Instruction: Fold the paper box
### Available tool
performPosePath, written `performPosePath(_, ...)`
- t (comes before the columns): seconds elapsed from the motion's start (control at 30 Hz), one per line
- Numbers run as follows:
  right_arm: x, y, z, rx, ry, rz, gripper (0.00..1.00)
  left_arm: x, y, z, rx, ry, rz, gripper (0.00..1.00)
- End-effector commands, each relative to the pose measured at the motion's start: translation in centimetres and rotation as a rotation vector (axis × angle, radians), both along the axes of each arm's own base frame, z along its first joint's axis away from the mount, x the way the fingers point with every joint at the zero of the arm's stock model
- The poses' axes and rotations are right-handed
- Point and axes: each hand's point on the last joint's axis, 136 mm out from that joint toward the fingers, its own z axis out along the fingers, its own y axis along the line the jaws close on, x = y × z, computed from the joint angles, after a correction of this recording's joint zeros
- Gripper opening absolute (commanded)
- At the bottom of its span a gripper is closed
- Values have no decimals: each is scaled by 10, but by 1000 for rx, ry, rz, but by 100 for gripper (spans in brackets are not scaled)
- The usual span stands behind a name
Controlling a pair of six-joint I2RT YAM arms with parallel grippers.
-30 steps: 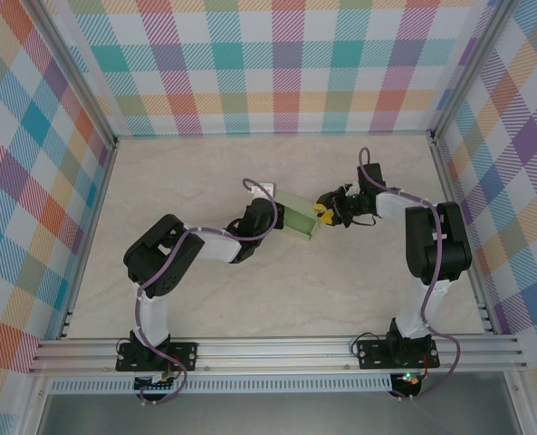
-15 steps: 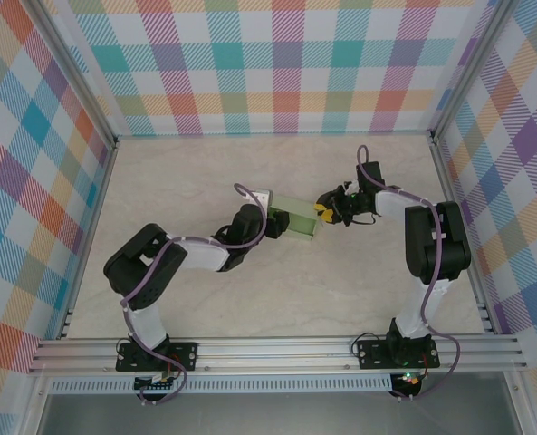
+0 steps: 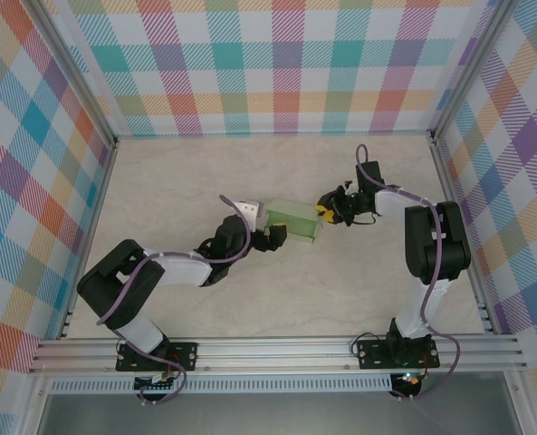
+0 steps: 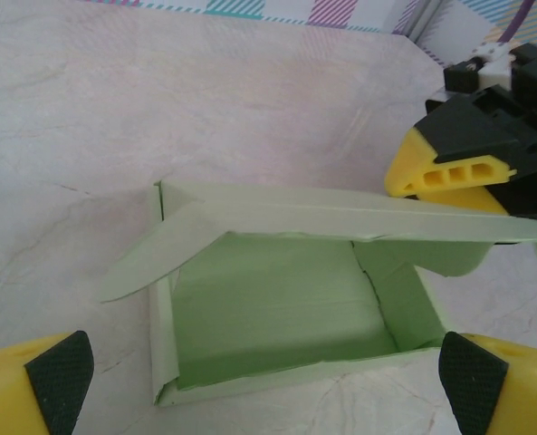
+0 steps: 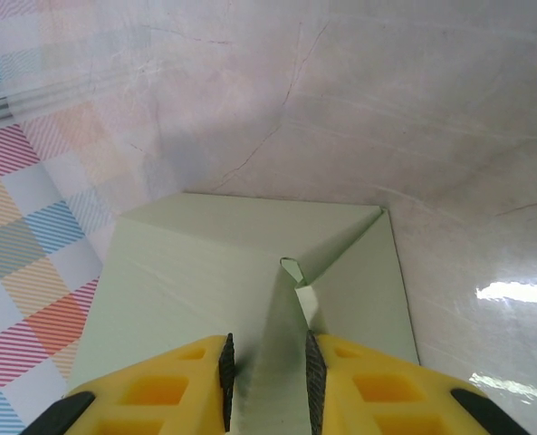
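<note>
Gaping pale-green paper box (image 4: 277, 313), lid flap (image 4: 340, 222) slanting over

the paper box (image 3: 293, 220) sits on the worktop (image 3: 186, 172) near its middle, between the two tools. the left tool (image 3: 273, 237) lies just left of the box and nearer the arm bases, its fingers spread wider than the box's open side. the right tool (image 3: 326, 212) is at the box's right end, its fingers part open.
</note>
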Motion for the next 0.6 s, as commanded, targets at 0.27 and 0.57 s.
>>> performPosePath(0.27,-3,-1,4,-44,-33,34,28,19,57,85,-34,93,192,100)
performPosePath(0.57,-2,-3,7,-69,-55,55,29,33,63,-2,342,458,188,96)
